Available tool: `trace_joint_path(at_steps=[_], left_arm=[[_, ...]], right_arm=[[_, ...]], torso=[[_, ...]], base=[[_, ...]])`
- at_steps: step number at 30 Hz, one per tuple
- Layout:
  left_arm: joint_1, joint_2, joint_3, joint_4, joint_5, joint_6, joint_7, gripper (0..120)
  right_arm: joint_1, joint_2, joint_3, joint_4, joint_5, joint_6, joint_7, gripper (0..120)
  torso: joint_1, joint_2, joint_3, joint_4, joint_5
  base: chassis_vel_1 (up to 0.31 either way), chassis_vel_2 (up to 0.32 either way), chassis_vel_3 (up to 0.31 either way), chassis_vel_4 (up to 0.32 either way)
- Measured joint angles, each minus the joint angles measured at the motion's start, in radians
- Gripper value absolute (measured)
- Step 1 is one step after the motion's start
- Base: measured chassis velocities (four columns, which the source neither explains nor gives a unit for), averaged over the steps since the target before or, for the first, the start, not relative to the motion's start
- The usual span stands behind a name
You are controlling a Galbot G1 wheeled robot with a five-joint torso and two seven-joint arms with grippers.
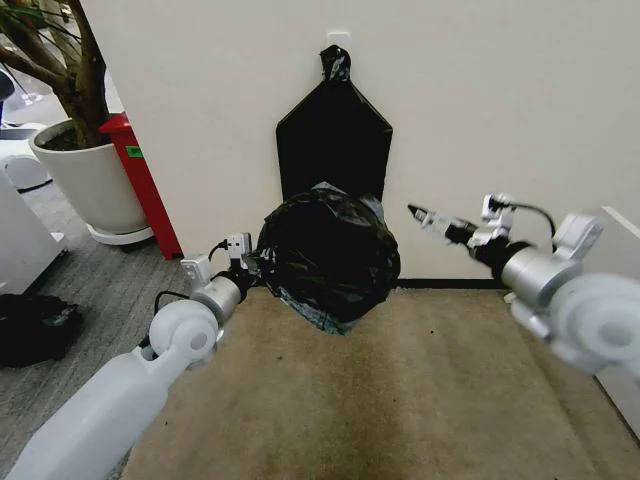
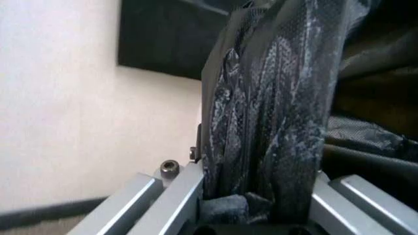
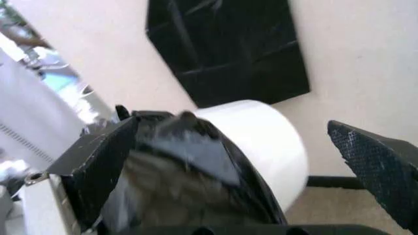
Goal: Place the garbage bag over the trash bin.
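At the far left of the head view a large white plant pot (image 1: 92,185) with a tree stands on the grey floor, and a red panel (image 1: 140,180) leans at the wall corner beside it. The left gripper (image 1: 250,262) reaches forward from the lower left, its fingers clamped on a bunched fold of the garbage bag (image 1: 328,255); the left wrist view shows the crinkled black plastic (image 2: 267,122) pinched between the metal fingers (image 2: 173,196). The bag hangs as a rounded, glossy mass in the middle, above the tan carpet (image 1: 400,400) and in front of the wall. Behind it, a flat black bag bundle (image 1: 333,140) hangs on the wall, knotted at its top. In the right wrist view the trash bin (image 3: 261,142) shows white against the wall, with the black bag draped across its near side. To the right, the right gripper (image 1: 428,219) is held in the air, clear of the bag, its fingers (image 3: 379,166) spread apart with nothing between them.
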Motion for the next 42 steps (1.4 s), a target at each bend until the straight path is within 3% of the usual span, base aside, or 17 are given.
trace_joint_path(at_steps=[5,11,19,32,42], left_arm=[[0.011,0.028,0.003,0.005,0.077,-0.055,0.099,0],[0.008,0.044,0.005,-0.001,0.106,-0.069,0.116,0],[0.006,0.048,0.01,-0.02,0.114,-0.069,0.11,0],[0.038,0.08,0.002,-0.06,0.179,-0.087,0.147,0],[0.053,0.097,0.0,-0.072,0.247,-0.118,0.198,0]], right_arm=[[0.018,-0.039,-0.008,-0.1,-0.03,-0.116,-0.258,100],[0.019,-0.052,-0.054,-0.115,-0.145,-0.151,-0.379,100],[0.039,-0.037,-0.136,-0.104,-0.233,-0.125,-0.377,100],[0.15,-0.021,-0.212,-0.116,-0.221,-0.095,-0.291,100],[0.221,-0.005,-0.252,-0.201,-0.217,-0.095,-0.272,100]], torso=[[0.0,0.0,0.0,-0.0002,0.0003],[0.0,0.0,0.0,-0.0001,0.0001],[0.0,0.0,0.0,-0.0002,0.0002],[0.0,0.0,0.0,-0.0001,0.0],[0.0,0.0,0.0,0.0,0.0]], base=[[0.0,0.0,0.0,0.0],[0.0,0.0,0.0,0.0],[0.0,0.0,0.0,0.0],[0.0,0.0,0.0,0.0],[0.0,0.0,0.0,0.0]])
